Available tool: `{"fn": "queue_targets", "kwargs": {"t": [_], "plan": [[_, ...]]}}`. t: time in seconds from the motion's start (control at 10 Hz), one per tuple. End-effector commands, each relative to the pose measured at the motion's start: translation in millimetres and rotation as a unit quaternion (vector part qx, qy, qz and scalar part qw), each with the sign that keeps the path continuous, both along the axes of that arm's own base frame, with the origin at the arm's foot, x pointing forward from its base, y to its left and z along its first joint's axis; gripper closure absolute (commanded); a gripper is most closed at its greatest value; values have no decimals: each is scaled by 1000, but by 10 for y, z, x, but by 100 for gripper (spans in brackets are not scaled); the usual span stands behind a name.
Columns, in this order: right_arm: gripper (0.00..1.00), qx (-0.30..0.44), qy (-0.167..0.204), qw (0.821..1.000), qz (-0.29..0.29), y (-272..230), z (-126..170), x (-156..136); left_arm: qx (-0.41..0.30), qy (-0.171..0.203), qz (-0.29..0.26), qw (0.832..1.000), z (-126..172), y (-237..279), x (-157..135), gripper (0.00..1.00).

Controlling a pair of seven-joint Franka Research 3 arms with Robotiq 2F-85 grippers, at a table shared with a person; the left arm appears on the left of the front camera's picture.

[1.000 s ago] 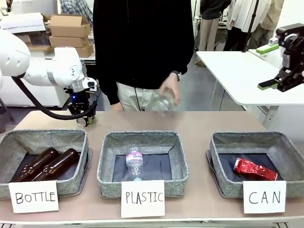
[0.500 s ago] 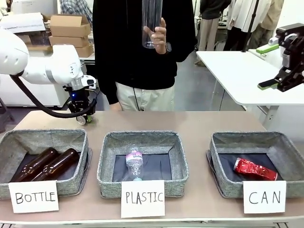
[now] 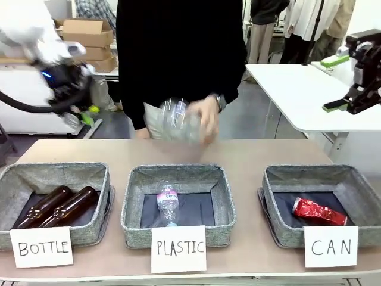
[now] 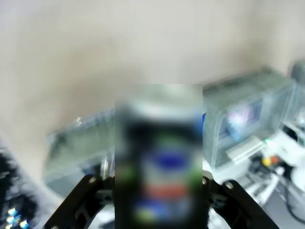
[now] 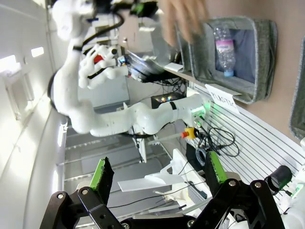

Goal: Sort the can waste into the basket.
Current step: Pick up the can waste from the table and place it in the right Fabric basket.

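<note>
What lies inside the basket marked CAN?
One crushed red can lies on the dark floor of the CAN basket. The white card covers the floor's near edge.

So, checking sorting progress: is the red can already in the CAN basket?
Yes, the red can lies on the dark floor of the CAN basket.

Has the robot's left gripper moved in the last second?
Yes. The left gripper, shut on a can, rose and swung left, away from the BOTTLE basket below.
</note>
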State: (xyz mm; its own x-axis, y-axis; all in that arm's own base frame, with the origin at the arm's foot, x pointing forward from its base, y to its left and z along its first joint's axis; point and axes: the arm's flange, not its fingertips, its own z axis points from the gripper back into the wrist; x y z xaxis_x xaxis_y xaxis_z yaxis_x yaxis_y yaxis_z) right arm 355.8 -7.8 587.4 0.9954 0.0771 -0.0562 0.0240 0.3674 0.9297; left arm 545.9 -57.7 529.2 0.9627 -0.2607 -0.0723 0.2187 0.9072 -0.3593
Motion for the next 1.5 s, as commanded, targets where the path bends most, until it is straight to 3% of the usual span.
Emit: {"fn": "queue_targets", "kwargs": {"t": [0.0,0.1,0.3,0.4,0.5,0.7,0.8,0.9,1.0,1.2,1.4], "plan": [[0,0,-3,1000,4,-13,30,-5,-29,0,-23,999,427,260,-1049,100],[0,0,-3,1000,4,-13,30,-5,-74,8,-81,994,613,361,-1463,100],[0,0,-3,1000,4,-13,30,-5,-143,-19,-98,985,666,495,-1900,100],[0,0,-3,1000,4,-13,30,-5,-133,-53,-46,989,533,554,-1977,100],[0,0,-3,1000,4,-13,30,-5,-107,-9,-85,991,850,447,-1875,100],[0,0,-3,1000,4,-13,30,-5,-107,-9,-85,991,850,447,-1875,100],[0,0,0,1000,0,0,-2,1,-119,-22,-79,990,768,525,-2009,61],[0,-45,-55,997,-19,-181,423,-133,-169,-3,-123,978,394,130,-1488,61],[0,-68,-97,992,-35,-458,665,-379,-227,1,-224,948,285,-557,-1102,61],[0,-124,-95,984,-89,-1145,544,-937,-258,-68,-336,903,365,-1913,-820,61],[0,-113,-57,983,-132,-1650,63,-1541,-296,-149,-409,850,311,-3215,-937,61]]}}
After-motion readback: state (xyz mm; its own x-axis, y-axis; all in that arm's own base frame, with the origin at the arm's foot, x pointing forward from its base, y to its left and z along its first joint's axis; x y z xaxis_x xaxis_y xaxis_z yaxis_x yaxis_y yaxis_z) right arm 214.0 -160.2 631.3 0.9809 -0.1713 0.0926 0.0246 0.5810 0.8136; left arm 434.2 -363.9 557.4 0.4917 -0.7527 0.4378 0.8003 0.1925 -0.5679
